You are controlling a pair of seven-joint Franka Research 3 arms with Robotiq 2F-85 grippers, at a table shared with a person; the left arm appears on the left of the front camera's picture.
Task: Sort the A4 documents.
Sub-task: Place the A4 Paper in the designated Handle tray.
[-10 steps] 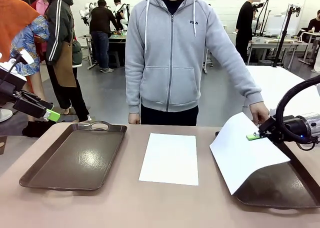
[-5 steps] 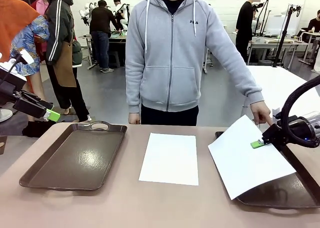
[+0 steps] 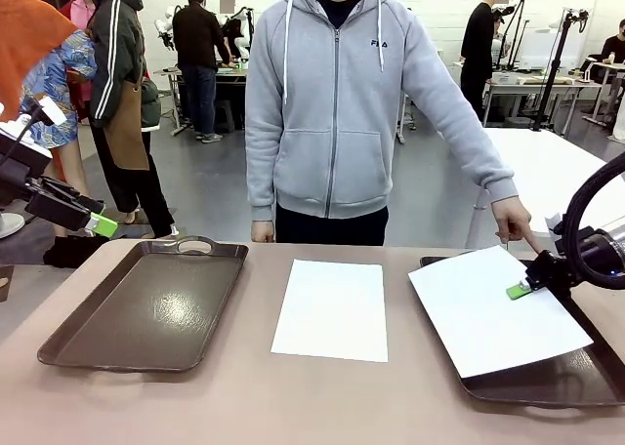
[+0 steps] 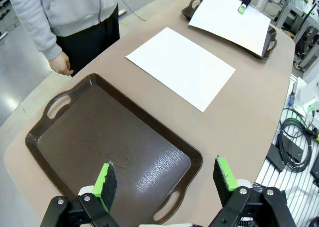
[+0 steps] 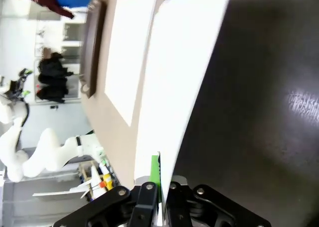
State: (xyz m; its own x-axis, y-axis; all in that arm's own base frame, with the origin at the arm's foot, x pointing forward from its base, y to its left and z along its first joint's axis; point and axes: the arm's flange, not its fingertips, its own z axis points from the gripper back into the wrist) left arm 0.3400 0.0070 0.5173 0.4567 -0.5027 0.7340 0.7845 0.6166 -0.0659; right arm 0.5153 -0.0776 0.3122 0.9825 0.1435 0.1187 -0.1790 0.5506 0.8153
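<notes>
One white A4 sheet (image 3: 332, 308) lies flat on the table's middle, also visible in the left wrist view (image 4: 182, 65). A second sheet (image 3: 493, 308) slopes low over the right brown tray (image 3: 547, 386), its far-left corner hanging past the tray's left rim. My right gripper (image 3: 520, 291) is shut on this sheet's right edge; in the right wrist view, the sheet (image 5: 179, 77) runs away from the pinching fingers (image 5: 158, 174) above the dark tray (image 5: 259, 87). My left gripper (image 4: 166, 177) hovers open above the near end of the left tray (image 4: 99, 137).
The left tray (image 3: 146, 303) has nothing in it. A person in a grey hoodie stands at the far side, one hand (image 3: 513, 221) pointing down at the right tray's far edge, close to my right gripper. Bare tabletop lies between the trays and the middle sheet.
My right gripper has carried the sheet rightward and down, so it lies flatter over the right tray. The person's hand shifted slightly right. The left arm stayed still.
</notes>
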